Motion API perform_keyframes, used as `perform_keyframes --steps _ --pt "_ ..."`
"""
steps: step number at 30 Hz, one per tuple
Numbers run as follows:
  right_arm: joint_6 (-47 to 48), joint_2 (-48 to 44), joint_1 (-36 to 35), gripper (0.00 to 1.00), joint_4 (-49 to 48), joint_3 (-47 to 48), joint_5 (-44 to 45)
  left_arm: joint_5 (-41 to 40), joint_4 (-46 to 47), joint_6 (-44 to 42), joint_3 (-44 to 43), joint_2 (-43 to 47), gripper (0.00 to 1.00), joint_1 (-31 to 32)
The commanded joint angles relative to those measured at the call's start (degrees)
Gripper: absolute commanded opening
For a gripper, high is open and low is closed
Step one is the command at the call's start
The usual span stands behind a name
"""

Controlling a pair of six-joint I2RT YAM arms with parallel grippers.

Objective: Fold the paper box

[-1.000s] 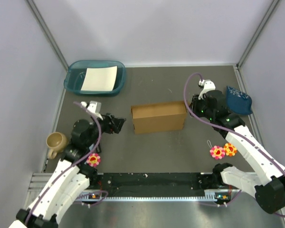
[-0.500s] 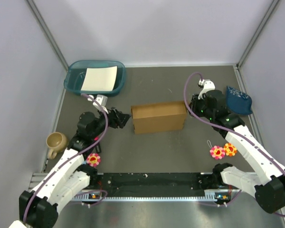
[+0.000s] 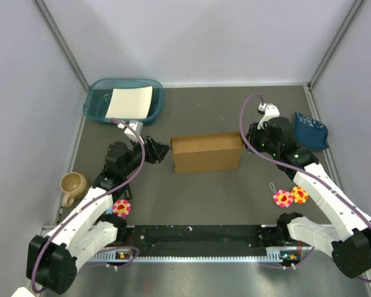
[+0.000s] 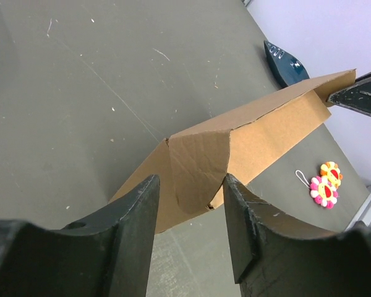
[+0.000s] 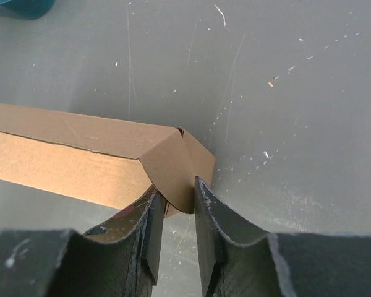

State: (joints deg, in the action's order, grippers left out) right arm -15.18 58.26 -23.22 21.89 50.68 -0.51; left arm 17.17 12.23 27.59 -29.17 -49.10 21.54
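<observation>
Paper box [image 3: 206,153] lies long axis left-right. Left end effector [image 3: 161,150], jaws spread, faces its left end flap; right end effector [image 3: 248,141] is at the right end.

Bare table [image 3: 210,204] is lying open before and behind the paper box [image 3: 206,153]. The left gripper [image 3: 161,150], jaws apart, is crowding the box's left end, while the right gripper [image 3: 246,139] is sitting at its right end and blocking that side. A teal tray [image 3: 94,106] is filling the far-left corner, a mug [image 3: 73,184] is sitting at the left edge, and flower toys [image 3: 289,197] are lying near right.
</observation>
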Motion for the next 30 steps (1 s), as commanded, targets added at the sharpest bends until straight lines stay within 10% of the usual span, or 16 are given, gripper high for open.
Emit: perform_keyframes --steps 1,17,30 --pt "-0.6 0.3 -0.7 0.26 -2.6 1.1 -1.2 1.3 5.3 1.0 -3.0 -1.7 0.48 0.3" --pt "-3.8 -0.1 -0.7 0.08 -2.6 2.5 -1.4 0.1 5.0 -1.5 -4.1 -4.7 0.00 1.5" --pt "-9.2 1.2 -0.6 0.00 4.6 10.1 -0.7 -4.1 0.2 -4.9 -5.9 -4.9 0.00 1.8"
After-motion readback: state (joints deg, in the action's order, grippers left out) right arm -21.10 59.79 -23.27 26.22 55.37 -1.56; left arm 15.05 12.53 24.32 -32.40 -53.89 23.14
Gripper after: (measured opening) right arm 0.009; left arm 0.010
